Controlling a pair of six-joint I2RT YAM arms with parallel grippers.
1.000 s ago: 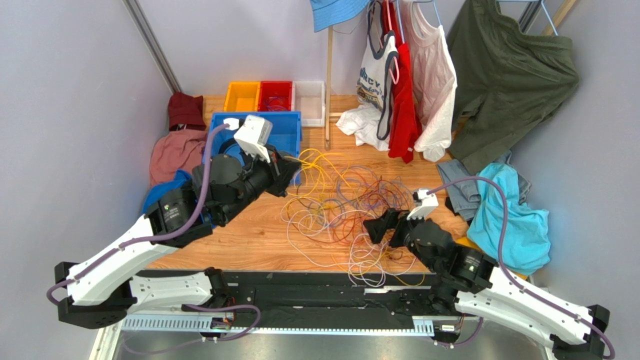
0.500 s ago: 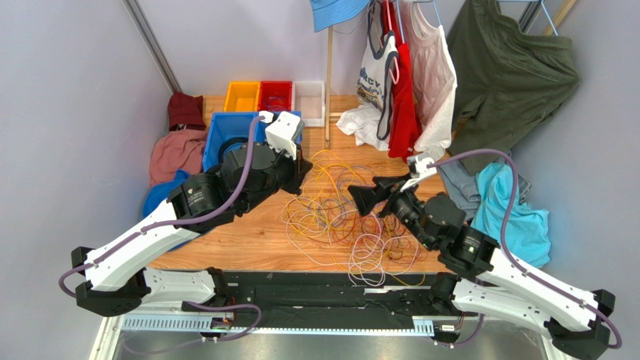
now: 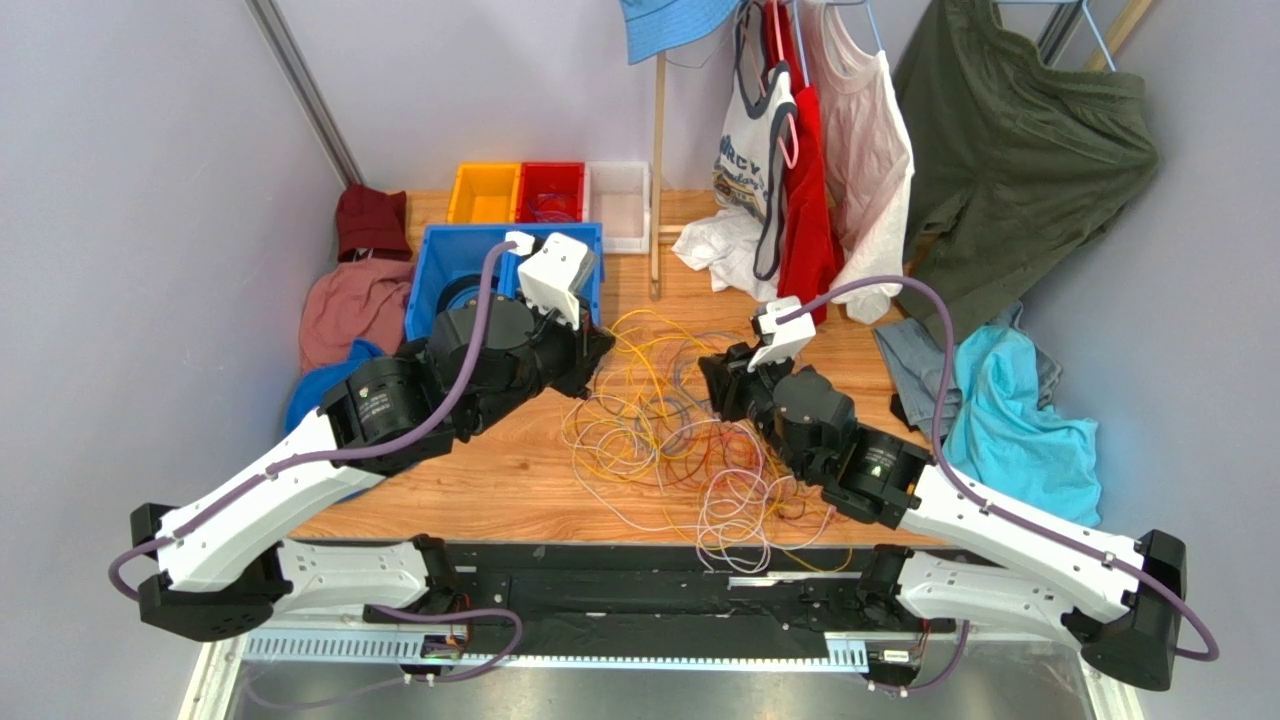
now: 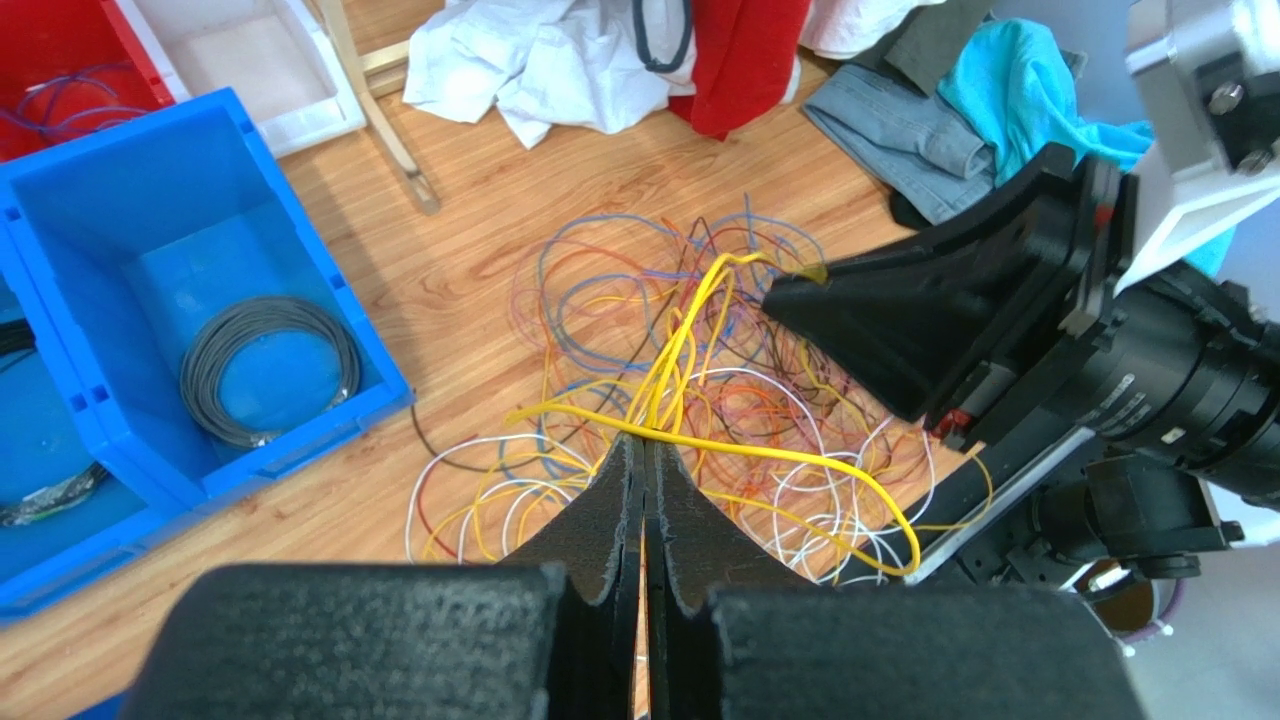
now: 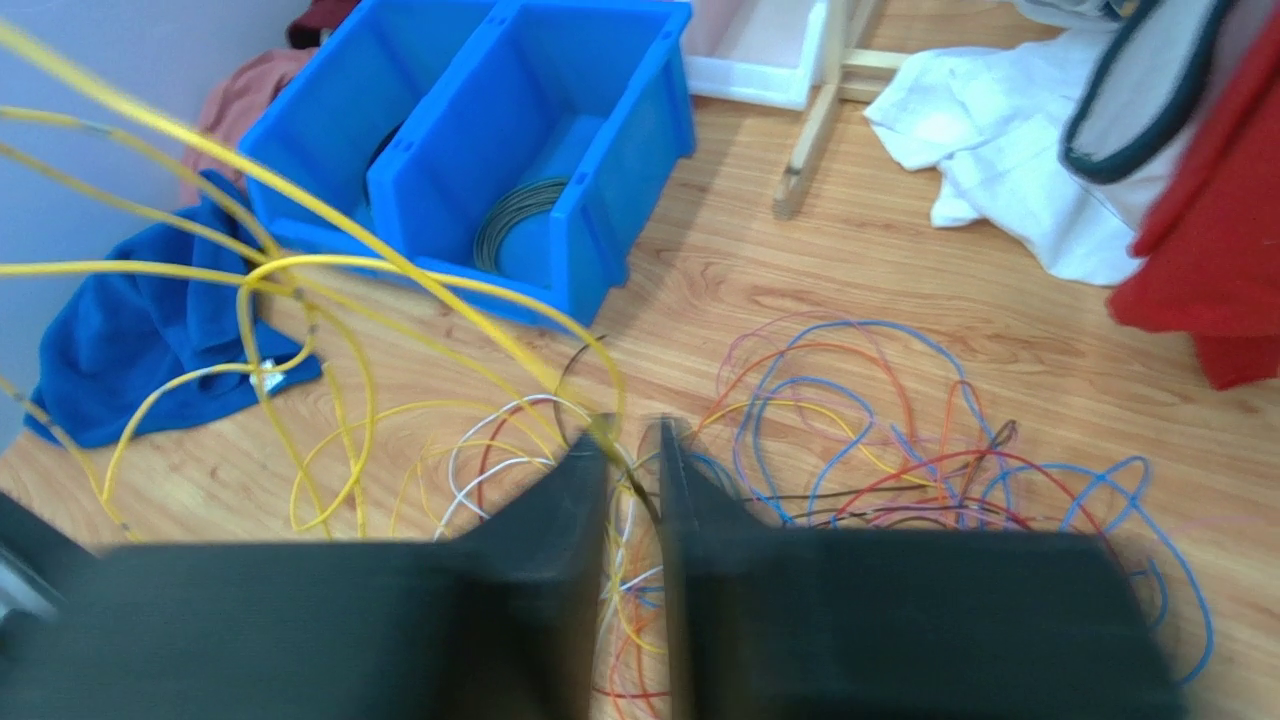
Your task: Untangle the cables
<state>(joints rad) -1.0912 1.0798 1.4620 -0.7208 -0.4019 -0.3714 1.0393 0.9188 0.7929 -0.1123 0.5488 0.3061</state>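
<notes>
Your right tool (image 5: 631,458) has swung over the tangle towards its far side. Its jaws have drawn from wide apart down to a narrow slit around a yellow cable (image 5: 280,270), though you cannot yet tell whether that strand is truly pinched. Your left tool (image 4: 643,450) stays clenched on a yellow strand too, holding it lifted off the heap of cables (image 3: 676,435), which lies spread on the wooden worktop (image 3: 511,465) between the two arms. With both tools now close together on yellow, you look set to draw one cable out of the knot, while the rest is not yet sorted.
</notes>
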